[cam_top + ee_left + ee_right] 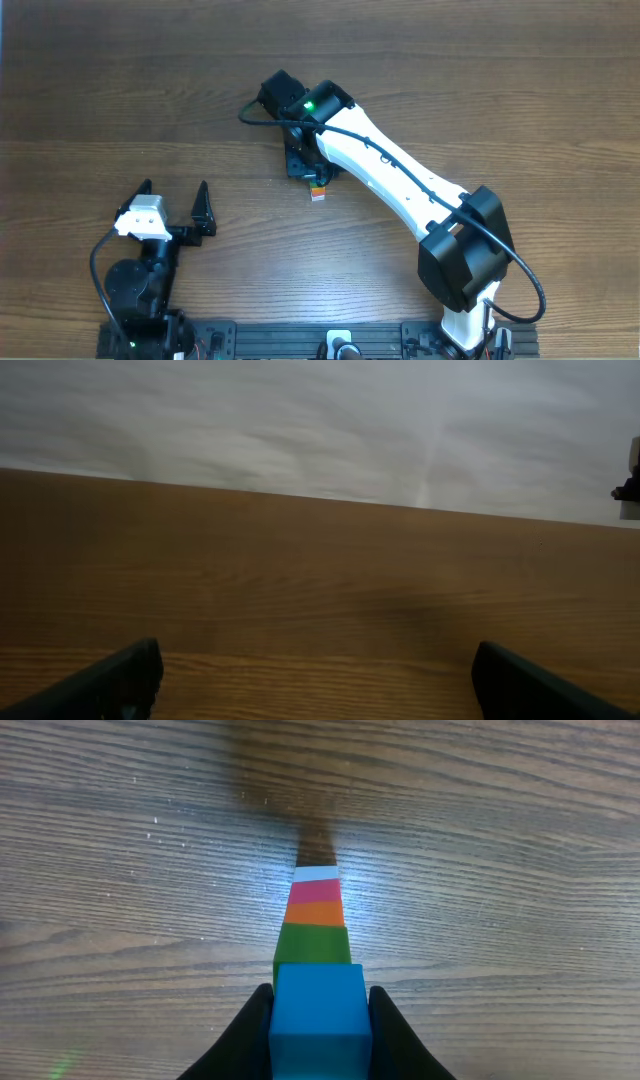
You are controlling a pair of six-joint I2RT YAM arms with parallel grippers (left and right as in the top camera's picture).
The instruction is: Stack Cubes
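Your right gripper (320, 1002) is clamped on the blue cube (318, 1025), which appears seated squarely on the green cube (313, 945). The upright stack (318, 193) stands mid-surface (120, 840), directly beneath that gripper. Your left gripper (174, 196) is wide open, empty and well apart.

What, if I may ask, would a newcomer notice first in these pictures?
The stack of coloured cubes at the wooden table's middle: white, pink, orange, green, with a blue cube on top. The right end effector clasps that blue cube, while the left end effector sits open near its base.
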